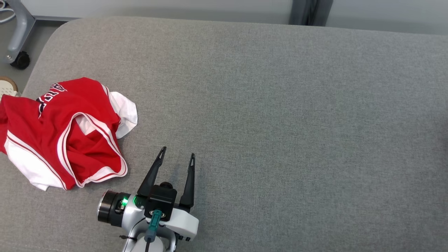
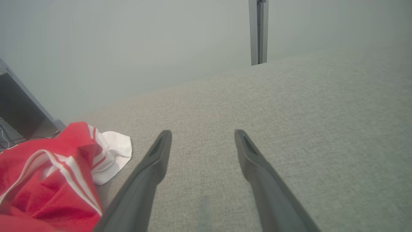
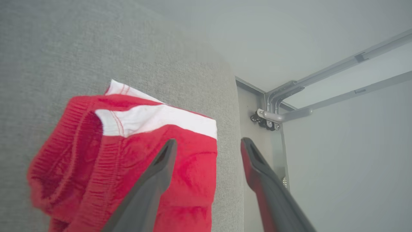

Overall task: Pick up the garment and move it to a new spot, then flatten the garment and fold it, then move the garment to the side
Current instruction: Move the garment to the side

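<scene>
Head view: a crumpled red garment (image 1: pixel 52 129) with white trim, striped edging and dark lettering lies at the left end of the grey fabric-covered counter (image 1: pixel 280 122), part of it hanging over the left edge. The left pincer (image 1: pixel 177 154) sits low over the counter just to the right of the garment and apart from it, with its two dark fingers spread and nothing between them. Beyond the counter's far left corner a grey frame leg ends in a black caster wheel (image 1: pixel 21 60) on the floor

Left wrist view: the left pincer (image 2: pixel 202 135) is released, both fingers wide over bare grey fabric. The garment (image 2: pixel 48 180) is bunched at the lower left, a white flap nearest the left finger but not touching it. A grey post (image 2: pixel 258 32) rises past the counter's far edge

Right wrist view: the right pincer (image 3: pixel 209 141) is also released, with its fingers parted and gripping nothing. It hovers above a second garment (image 3: pixel 112 154), whose gathered red band and white panel lie beside the counter's edge. One finger stands over the cloth and the other past the edge, with a grey metal frame (image 3: pixel 289 112) beyond it
</scene>
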Controlling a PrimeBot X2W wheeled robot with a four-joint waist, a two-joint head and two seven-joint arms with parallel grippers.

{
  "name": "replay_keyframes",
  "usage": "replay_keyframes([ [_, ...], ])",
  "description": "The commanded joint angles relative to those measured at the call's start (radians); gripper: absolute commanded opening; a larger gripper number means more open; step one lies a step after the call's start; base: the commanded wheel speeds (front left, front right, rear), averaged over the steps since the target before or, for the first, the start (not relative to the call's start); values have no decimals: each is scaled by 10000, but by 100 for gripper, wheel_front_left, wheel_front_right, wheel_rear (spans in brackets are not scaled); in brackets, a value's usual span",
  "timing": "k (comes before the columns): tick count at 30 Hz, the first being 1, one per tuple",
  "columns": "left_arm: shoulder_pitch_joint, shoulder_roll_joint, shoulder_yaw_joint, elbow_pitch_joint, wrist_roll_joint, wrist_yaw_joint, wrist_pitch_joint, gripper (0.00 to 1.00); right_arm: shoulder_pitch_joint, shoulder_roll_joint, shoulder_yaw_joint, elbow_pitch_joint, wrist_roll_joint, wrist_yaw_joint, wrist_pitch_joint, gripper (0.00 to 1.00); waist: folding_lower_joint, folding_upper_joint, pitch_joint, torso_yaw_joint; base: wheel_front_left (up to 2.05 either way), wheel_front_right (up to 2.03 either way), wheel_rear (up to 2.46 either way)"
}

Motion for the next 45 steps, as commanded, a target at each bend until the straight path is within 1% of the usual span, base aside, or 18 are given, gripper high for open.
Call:
replay_keyframes([
  [1,108,39,65,26,-43,59,-43,100,-93,188,-94,35,81,-1,-245,100,0,0,-155,-10,0,0,0],
  [4,250,44,154,23,-66,70,-43,100,-105,589,-323,-52,321,-1,-720,100,0,0,-420,-73,0,0,0],
  [7,350,94,294,-32,-71,82,-43,100,28,1083,-584,-388,689,-1,-1227,100,0,0,-692,-217,0,0,0],
  [12,594,216,569,-100,-112,120,-43,100,342,1849,-976,-1307,1367,-1,-2300,100,0,0,-1176,-571,0,0,0],
  [15,700,269,700,-153,-122,126,-43,100,501,2048,-1146,-1731,1663,-1,-2660,100,0,0,-1355,-720,0,0,0],
  [20,972,409,1065,-359,-141,209,-43,100,1126,2443,-1634,-2970,2258,-1,-3196,100,0,0,-1745,-1022,0,0,0],
  [22,1104,449,1197,-435,-159,217,-43,100,1402,2527,-2046,-3533,2338,-1,-3239,100,0,0,-1879,-1102,0,0,0],
  [23,1156,461,1251,-475,-151,224,-43,100,1515,2526,-2442,-3877,2252,-1,-3242,100,0,0,-1939,-1136,0,0,0],
  [25,1256,471,1366,-565,-139,237,-43,100,2119,2627,-3379,-4548,1954,-1,-3235,100,0,0,-2050,-1190,0,0,0],
  [27,1371,469,1468,-638,-147,236,-43,100,2929,2895,-4533,-5246,1542,-1,-3236,100,0,0,-2150,-1226,0,0,0],
  [29,1493,457,1578,-737,-154,241,-43,100,3704,3114,-5585,-5930,602,0,-3240,100,0,0,-2237,-1260,0,0,0],
  [32,1632,434,1700,-876,-133,230,-43,100,5203,3859,-6979,-6954,-731,0,-3241,100,0,0,-2326,-1315,0,0,0],
  [34,1716,415,1769,-952,-107,225,-43,100,6118,4455,-7815,-7633,-1403,0,-3242,100,0,0,-2376,-1352,0,0,0],
  [37,1843,390,1873,-1069,-92,235,-43,100,7247,5222,-8673,-8541,-2342,0,-3241,100,0,0,-2435,-1413,0,0,0],
  [40,1938,357,2004,-1165,-107,241,-43,100,8092,5875,-9143,-9312,-3000,0,-3242,100,0,0,-2436,-1492,0,0,0],
  [45,2041,268,2199,-1357,-163,212,-43,100,8928,6561,-9402,-10206,-3750,0,-3242,100,0,0,-2384,-1551,0,0,0],
])
